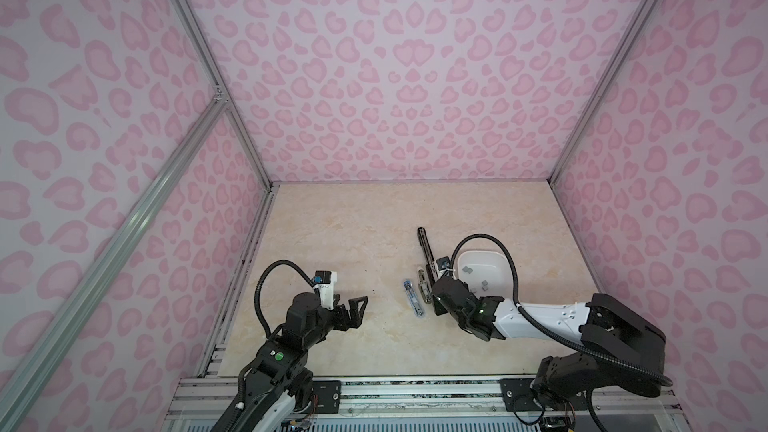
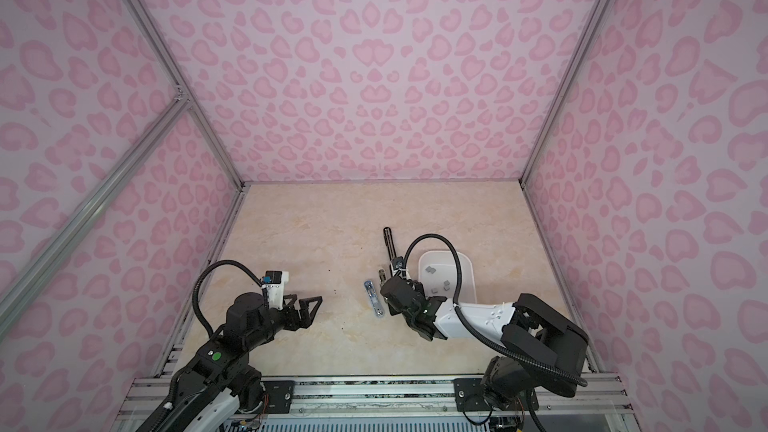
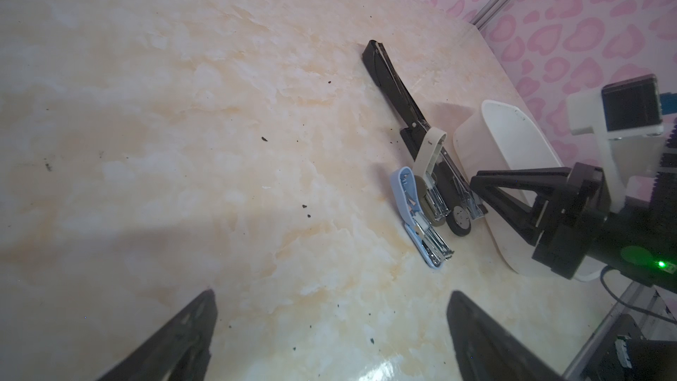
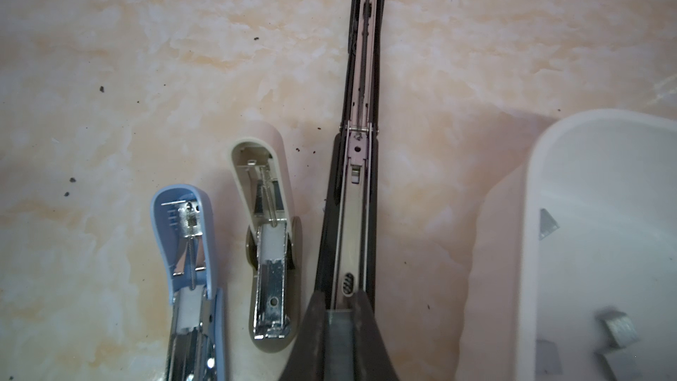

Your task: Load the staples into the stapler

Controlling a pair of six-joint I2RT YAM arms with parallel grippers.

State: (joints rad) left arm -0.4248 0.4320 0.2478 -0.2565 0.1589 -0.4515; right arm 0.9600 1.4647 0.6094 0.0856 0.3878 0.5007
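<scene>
**Staple strip gripped over an open black stapler**

At left, the left gripper [image 1: 360, 306] hangs over the marble table [image 1: 332, 222], jaws wide apart and empty. Mid-table lie a blue stapler [image 4: 187, 251], a beige stapler [image 4: 267, 251] and a long black stapler [image 4: 357, 177], all opened. The right gripper [image 4: 339, 320] is clamped on a grey staple strip [image 4: 339, 329] at the black stapler's channel. Rightmost, loose staples [image 4: 619, 328] sit in a white tray [image 4: 531, 269].
</scene>
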